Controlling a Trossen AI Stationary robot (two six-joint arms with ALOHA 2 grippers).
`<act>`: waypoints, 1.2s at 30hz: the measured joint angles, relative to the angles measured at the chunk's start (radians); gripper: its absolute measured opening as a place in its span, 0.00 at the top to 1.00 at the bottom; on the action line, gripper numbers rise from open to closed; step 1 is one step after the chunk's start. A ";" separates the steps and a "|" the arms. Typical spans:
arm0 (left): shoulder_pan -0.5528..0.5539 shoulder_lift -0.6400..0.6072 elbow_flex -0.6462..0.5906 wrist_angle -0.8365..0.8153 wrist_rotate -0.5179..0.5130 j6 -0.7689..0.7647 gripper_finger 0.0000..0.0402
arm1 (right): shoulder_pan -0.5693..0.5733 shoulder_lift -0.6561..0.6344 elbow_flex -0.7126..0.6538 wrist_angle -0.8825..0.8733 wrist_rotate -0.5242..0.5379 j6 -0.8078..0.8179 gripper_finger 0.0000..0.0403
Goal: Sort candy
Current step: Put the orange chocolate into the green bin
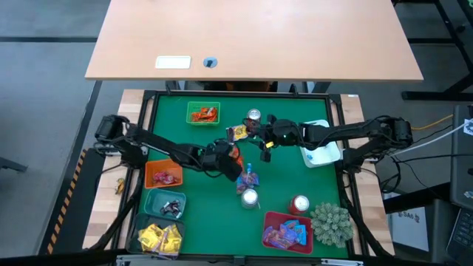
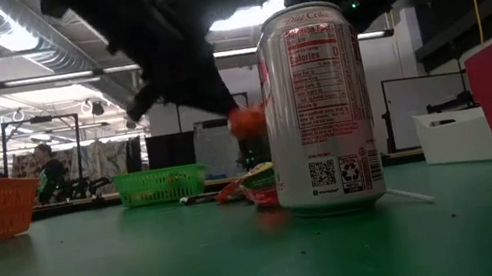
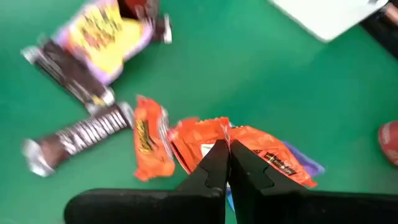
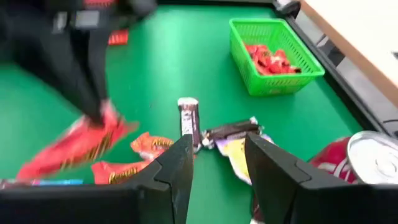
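My left gripper [image 3: 227,163] is shut on an orange-red candy packet [image 3: 264,152] above the middle of the green table [image 1: 214,137]. Below it lie more orange packets [image 3: 149,143], two dark bars [image 3: 78,134] and a yellow packet [image 3: 106,34]. In the low view the held packet [image 2: 245,121] hangs beside a drink can [image 2: 315,110]. My right gripper [image 4: 217,162] stands open just right of the left one, above the same loose candy, with nothing between its fingers. In the right wrist view the left arm's packet [image 4: 81,146] shows at the left. My left gripper pinches the orange-red packet at one edge [image 3: 239,138] between its two fingertips [image 3: 214,158], coming slanting down from the table's left. The packet hangs slanting below the fingers [image 4: 102,115]. In the low view it is above the table top.
Green basket [image 1: 203,113] with orange-red candy at the far side. Along the left stand orange [image 1: 164,175], dark teal [image 1: 166,203] and yellow-filled [image 1: 159,238] baskets. A red basket [image 1: 287,230], spiky plant [image 1: 330,224], white tray [image 1: 321,151] and three cans [image 1: 250,198] stand around.
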 joint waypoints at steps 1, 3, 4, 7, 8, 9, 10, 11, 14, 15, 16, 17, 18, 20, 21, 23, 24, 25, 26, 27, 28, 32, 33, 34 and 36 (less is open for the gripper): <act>0.008 -0.021 0.000 -0.009 0.000 0.017 1.00 | -0.004 0.000 0.000 -0.007 0.000 0.000 0.64; 0.030 -0.068 0.000 -0.047 0.005 0.053 1.00 | -0.004 0.001 0.000 -0.027 0.000 0.001 0.64; 0.043 -0.093 0.000 -0.074 0.006 0.073 1.00 | -0.004 0.001 0.000 -0.035 0.002 0.001 0.64; 0.093 -0.168 0.000 -0.150 0.008 0.138 1.00 | -0.002 0.001 0.000 -0.051 0.008 0.001 0.64; 0.113 -0.192 0.000 -0.177 0.008 0.163 1.00 | -0.002 0.001 0.000 -0.052 0.008 0.000 0.64; 0.134 -0.218 0.000 -0.195 0.008 0.188 1.00 | -0.002 0.001 0.000 -0.055 0.009 0.000 0.64; 0.156 -0.242 0.000 -0.218 0.007 0.212 1.00 | -0.002 0.001 0.000 -0.059 0.009 0.000 0.64; 0.181 -0.262 0.000 -0.243 0.000 0.237 1.00 | -0.002 0.001 0.000 -0.060 0.009 0.000 0.64; 0.262 -0.308 0.000 -0.281 -0.017 0.314 1.00 | -0.002 0.008 0.000 -0.059 0.018 0.000 0.64; 0.288 -0.317 0.000 -0.290 -0.022 0.338 1.00 | -0.002 0.014 0.000 -0.056 0.019 0.000 0.64; 0.315 -0.321 0.000 -0.297 -0.029 0.361 1.00 | -0.002 0.019 0.000 -0.053 0.019 0.000 0.64; 0.342 -0.321 0.000 -0.301 -0.038 0.385 1.00 | -0.002 0.022 0.000 -0.060 0.019 0.000 0.64; 0.366 -0.321 0.000 -0.304 -0.044 0.410 1.00 | -0.002 0.031 0.000 -0.059 0.019 0.000 0.64; 0.415 -0.313 0.000 -0.304 -0.057 0.448 1.00 | -0.002 0.046 0.000 -0.056 0.019 0.000 0.64; 0.435 -0.308 0.000 -0.304 -0.066 0.460 1.00 | -0.002 0.057 0.000 -0.058 0.020 -0.001 0.64; 0.471 -0.292 0.000 -0.305 -0.082 0.480 1.00 | -0.002 0.078 0.000 -0.050 0.029 -0.001 0.64; 0.487 -0.286 0.000 -0.309 -0.090 0.484 1.00 | -0.002 0.089 0.000 -0.050 0.041 -0.004 0.64; 0.500 -0.278 0.000 -0.307 -0.097 0.492 1.00 | -0.002 0.100 0.000 -0.050 0.052 -0.007 0.64; 0.515 -0.273 0.000 -0.305 -0.099 0.501 1.00 | -0.002 0.113 0.000 -0.049 0.061 -0.007 0.64; 0.528 -0.267 0.000 -0.308 -0.099 0.508 1.00 | -0.002 0.122 0.000 -0.048 0.074 -0.007 0.64; 0.539 -0.259 0.000 -0.309 -0.099 0.513 1.00 | -0.002 0.132 0.000 -0.050 0.083 -0.007 0.64; 0.569 -0.234 0.000 -0.309 -0.099 0.560 1.00 | -0.002 0.173 0.000 -0.019 0.120 -0.008 0.64; 0.573 -0.229 0.000 -0.309 -0.099 0.569 1.00 | -0.003 0.181 0.000 -0.014 0.124 -0.008 0.64; 0.576 -0.224 0.000 -0.309 -0.099 0.578 1.00 | -0.004 0.190 0.000 -0.011 0.129 -0.008 0.64; 0.580 -0.213 0.000 -0.309 -0.098 0.590 1.00 | -0.004 0.208 0.000 -0.003 0.142 -0.009 0.64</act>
